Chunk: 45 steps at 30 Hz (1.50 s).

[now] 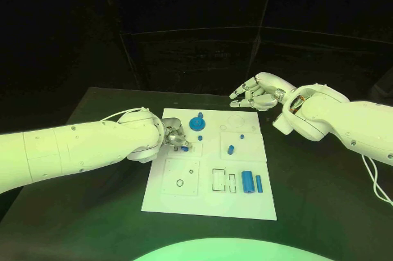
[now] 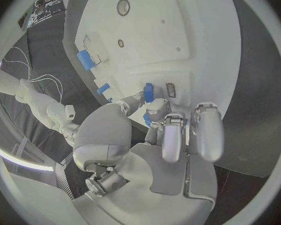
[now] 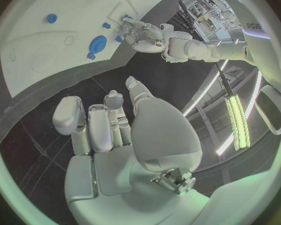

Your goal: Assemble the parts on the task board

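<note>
A black table (image 1: 98,215) carries the white task board (image 1: 209,201), which lies between the robot's two arms. The left hand (image 1: 172,135) hovers over the board's left side, its fingertips (image 2: 154,111) pinching a small blue part (image 2: 148,92) above the board's surface. The right hand (image 1: 255,93) hovers above the table just beyond the board's far right corner, fingers loosely curled and holding nothing. On the board sit a blue gear (image 1: 197,123) near its far edge, a blue peg (image 1: 231,149) at mid-board, and two blue cylinders (image 1: 247,181) side by side near the right edge.
</note>
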### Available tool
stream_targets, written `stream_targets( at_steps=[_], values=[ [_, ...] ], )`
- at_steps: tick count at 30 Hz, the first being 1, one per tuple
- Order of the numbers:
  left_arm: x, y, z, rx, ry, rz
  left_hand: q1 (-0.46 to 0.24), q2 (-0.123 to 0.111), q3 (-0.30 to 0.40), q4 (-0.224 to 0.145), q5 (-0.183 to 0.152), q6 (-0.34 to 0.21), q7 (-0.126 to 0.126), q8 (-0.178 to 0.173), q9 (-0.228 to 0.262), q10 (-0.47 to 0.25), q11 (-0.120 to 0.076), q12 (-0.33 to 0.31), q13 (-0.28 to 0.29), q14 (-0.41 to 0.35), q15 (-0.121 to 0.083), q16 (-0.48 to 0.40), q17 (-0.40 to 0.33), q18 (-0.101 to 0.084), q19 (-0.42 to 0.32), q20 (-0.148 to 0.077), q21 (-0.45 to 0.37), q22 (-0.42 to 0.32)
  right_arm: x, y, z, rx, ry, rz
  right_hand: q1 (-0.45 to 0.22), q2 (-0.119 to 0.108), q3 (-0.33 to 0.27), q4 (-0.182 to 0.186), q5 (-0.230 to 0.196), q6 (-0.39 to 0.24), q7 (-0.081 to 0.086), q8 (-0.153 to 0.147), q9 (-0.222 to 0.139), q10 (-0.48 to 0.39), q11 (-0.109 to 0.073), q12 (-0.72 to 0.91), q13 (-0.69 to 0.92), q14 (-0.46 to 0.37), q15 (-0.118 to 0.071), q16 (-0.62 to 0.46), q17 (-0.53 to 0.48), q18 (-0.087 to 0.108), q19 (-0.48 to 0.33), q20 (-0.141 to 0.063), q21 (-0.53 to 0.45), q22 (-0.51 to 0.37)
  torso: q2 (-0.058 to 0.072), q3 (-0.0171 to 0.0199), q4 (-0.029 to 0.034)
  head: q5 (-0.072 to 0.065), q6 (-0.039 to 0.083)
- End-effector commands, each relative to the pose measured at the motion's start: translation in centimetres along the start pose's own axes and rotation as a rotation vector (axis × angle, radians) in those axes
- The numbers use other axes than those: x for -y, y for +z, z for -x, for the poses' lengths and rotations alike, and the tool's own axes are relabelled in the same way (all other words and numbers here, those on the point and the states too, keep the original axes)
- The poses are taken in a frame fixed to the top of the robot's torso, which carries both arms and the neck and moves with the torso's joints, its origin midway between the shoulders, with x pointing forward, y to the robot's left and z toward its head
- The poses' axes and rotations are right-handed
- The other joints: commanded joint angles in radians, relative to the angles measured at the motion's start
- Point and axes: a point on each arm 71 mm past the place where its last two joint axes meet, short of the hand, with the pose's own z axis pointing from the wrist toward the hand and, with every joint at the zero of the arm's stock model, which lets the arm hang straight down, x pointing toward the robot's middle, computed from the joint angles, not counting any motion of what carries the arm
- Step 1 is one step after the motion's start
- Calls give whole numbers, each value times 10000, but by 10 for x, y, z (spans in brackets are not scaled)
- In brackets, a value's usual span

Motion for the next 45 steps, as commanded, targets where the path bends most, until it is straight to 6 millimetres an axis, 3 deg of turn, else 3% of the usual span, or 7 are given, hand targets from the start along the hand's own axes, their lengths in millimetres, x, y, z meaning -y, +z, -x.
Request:
stream_targets(
  at_steps=[1,5,33,45],
  values=[
    [-1,1,-2,-135,129,62,-250,8,369,-408,21,97,-42,50,9,56,-37,37,18,1042,-96,32,2634,-69,217,-28,11,25,-1,0,0,-69,-16,84,53,53,-46,9,35,41,-7,35,-9,-18,-18,-35,-10,298,-65,-70,-9,69,-76,3,-66,-10,10,-2,-12,-23,4],
    [1,2,-1,-115,131,48,-611,55,62,-34,15,162,-42,42,-1,82,-36,82,55,1042,-97,32,2634,-71,223,-33,12,41,0,1,0,-90,-17,73,60,65,-46,11,46,35,-7,34,-11,-82,-19,-138,-106,274,-65,-153,-118,96,-163,3,-139,-139,3,-1,0,-26,20],
    [1,4,0,-37,100,64,-1230,-185,-858,533,14,488,-172,268,106,298,-143,365,292,1042,-186,32,2634,-78,257,-111,14,102,0,1,0,-94,-18,96,90,79,-92,22,45,-20,6,30,-24,-313,-7,-489,-416,131,-57,-575,-596,189,-482,8,-446,-611,2,-4,11,-53,-16],
    [-1,3,1,26,35,85,-1417,-159,-1017,726,13,525,-190,309,123,324,-157,388,298,1042,-198,32,2634,-92,284,-125,56,176,1,1,0,-147,-16,52,101,76,-101,19,44,-26,7,32,-25,-330,-7,-519,-442,116,-56,-624,-642,199,-518,9,-487,-666,1,-5,2,-42,-30]
  ],
)
